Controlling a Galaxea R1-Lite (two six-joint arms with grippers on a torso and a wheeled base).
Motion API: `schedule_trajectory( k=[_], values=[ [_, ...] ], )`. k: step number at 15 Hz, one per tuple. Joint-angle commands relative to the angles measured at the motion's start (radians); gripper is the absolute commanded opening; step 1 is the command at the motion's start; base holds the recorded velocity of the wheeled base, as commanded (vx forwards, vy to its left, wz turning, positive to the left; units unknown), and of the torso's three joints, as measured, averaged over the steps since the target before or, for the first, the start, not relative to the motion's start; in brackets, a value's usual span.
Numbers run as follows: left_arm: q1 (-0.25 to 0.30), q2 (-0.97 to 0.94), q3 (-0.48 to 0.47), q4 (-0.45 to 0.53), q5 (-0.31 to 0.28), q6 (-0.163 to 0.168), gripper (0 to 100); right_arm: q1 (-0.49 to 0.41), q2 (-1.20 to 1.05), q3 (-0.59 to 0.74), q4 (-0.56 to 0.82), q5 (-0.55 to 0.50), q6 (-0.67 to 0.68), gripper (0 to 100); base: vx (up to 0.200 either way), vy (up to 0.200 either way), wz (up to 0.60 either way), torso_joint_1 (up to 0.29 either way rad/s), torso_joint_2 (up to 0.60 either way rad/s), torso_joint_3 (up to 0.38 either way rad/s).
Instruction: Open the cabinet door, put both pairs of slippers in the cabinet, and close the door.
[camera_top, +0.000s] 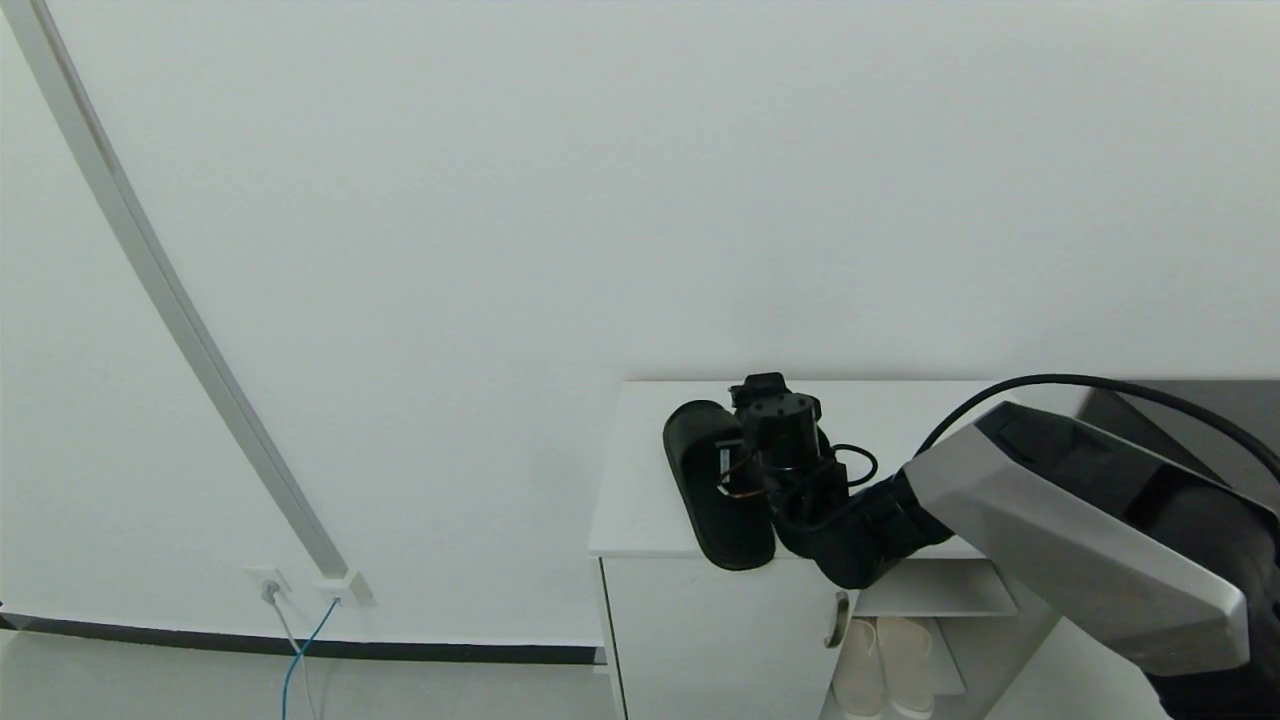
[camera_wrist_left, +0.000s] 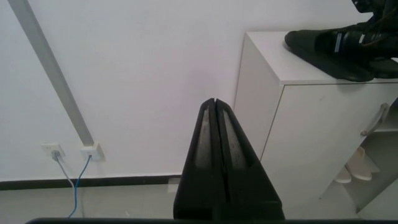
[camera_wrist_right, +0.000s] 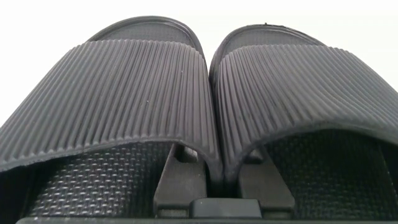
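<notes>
While the right gripper (camera_wrist_right: 214, 186) pinches the black slippers (camera_top: 715, 490), we see one finger under each strap, and the two inner walls of the pair are pressed between the fingers. The pair lies on the top of the white cabinet (camera_top: 650, 500), and one end hangs a little over the front edge. The white slippers (camera_top: 885, 665) stand inside, on a low shelf of the open right compartment, just beside the door handle (camera_top: 838, 620). The left gripper (camera_wrist_left: 215, 143) has its fingers pressed together on nothing, and it waits low, well apart from the cabinet on its left side.

We judge that one pair is stored and the black pair is about to be carried down.

The danger is in this hold. Only the soft inner walls are caught, so one slipper can slide out or turn when the pair leaves the top. The overhanging end can then drop to the floor. On the way down, the pair must pass the front edge and the shelves. A path that is too tight can knock it against them, or push the white slippers out of place. We cannot tell where the open door leaf stands.
</notes>
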Motion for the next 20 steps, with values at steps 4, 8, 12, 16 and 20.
schedule_trajectory(
  k=[4, 8, 12, 16, 20],
  values=[
    [0.000, 0.000, 0.000, 0.000, 0.000, 0.000, 0, 0.012, -0.130, 0.132, -0.036, 0.004, 0.000, 0, 0.000, 0.000, 0.00, 0.000, 0.00, 0.000],
    [0.000, 0.000, 0.002, 0.000, 0.000, -0.002, 0, 0.042, -0.254, 0.272, -0.058, 0.007, 0.000, 0, 0.000, 0.000, 0.00, 0.000, 0.00, 0.000],
    [0.000, 0.000, 0.002, 0.000, 0.000, 0.000, 0, 0.100, -0.453, 0.499, -0.082, 0.053, 0.000, 0, 0.000, 0.000, 0.00, 0.000, 0.00, 0.000],
    [0.000, 0.000, 0.000, 0.000, 0.000, 0.000, 0, 0.137, -0.642, 0.724, -0.082, 0.160, -0.002, 0, 0.000, 0.000, 0.00, 0.000, 0.00, 0.000],
    [0.000, 0.000, 0.002, 0.000, -0.001, 0.006, 0, 0.143, -0.722, 0.802, -0.082, 0.248, -0.054, 0, 0.000, 0.000, 0.00, 0.000, 0.00, 0.000]
  ],
)
